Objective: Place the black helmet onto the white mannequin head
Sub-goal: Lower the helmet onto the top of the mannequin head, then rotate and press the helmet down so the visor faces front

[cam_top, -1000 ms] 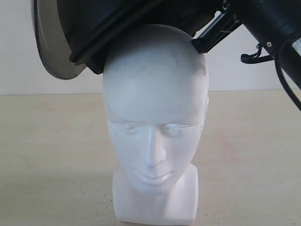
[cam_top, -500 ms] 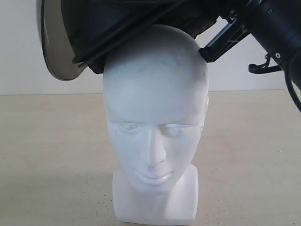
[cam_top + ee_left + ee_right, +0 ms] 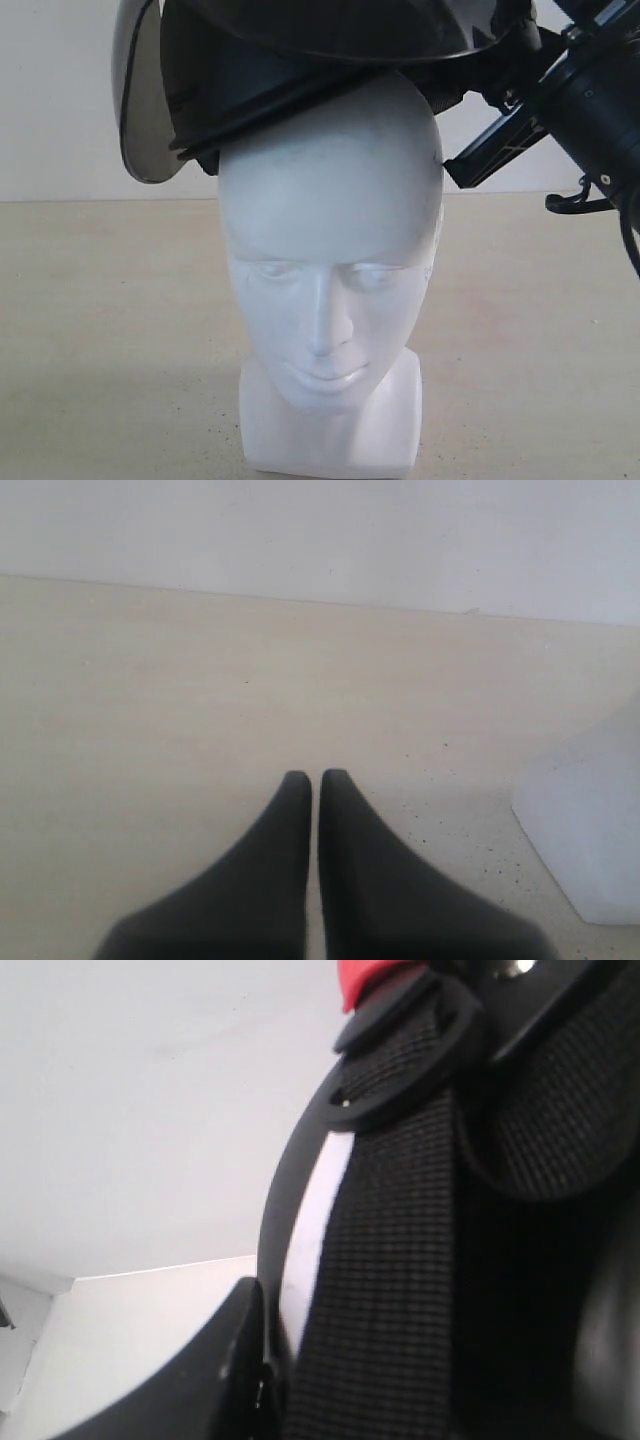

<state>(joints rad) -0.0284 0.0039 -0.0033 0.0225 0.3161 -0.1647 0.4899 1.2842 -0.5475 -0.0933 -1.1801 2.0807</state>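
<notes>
The white mannequin head (image 3: 330, 250) stands upright on the table, facing the exterior camera. The black helmet (image 3: 300, 60) sits tilted over its crown, and the smoky visor (image 3: 140, 110) hangs off the forehead side on the left. My right gripper (image 3: 470, 85) is shut on the helmet's side rim at the upper right. In the right wrist view one finger (image 3: 210, 1380) presses the rim, beside a black strap (image 3: 400, 1260). Low over the table, my left gripper (image 3: 315, 780) is shut and holds nothing, with the head's squared base (image 3: 590, 840) off to one side.
The beige table (image 3: 110, 330) spreads around the head, with a pale wall (image 3: 40, 100) behind it. The right arm (image 3: 600, 110) comes in from the upper right. A red tab (image 3: 370, 980) shows by the strap's buckle.
The helmet has shifted right and settled lower over the crown, and its visor has swung more upright. The right arm moved right and down with it.
</notes>
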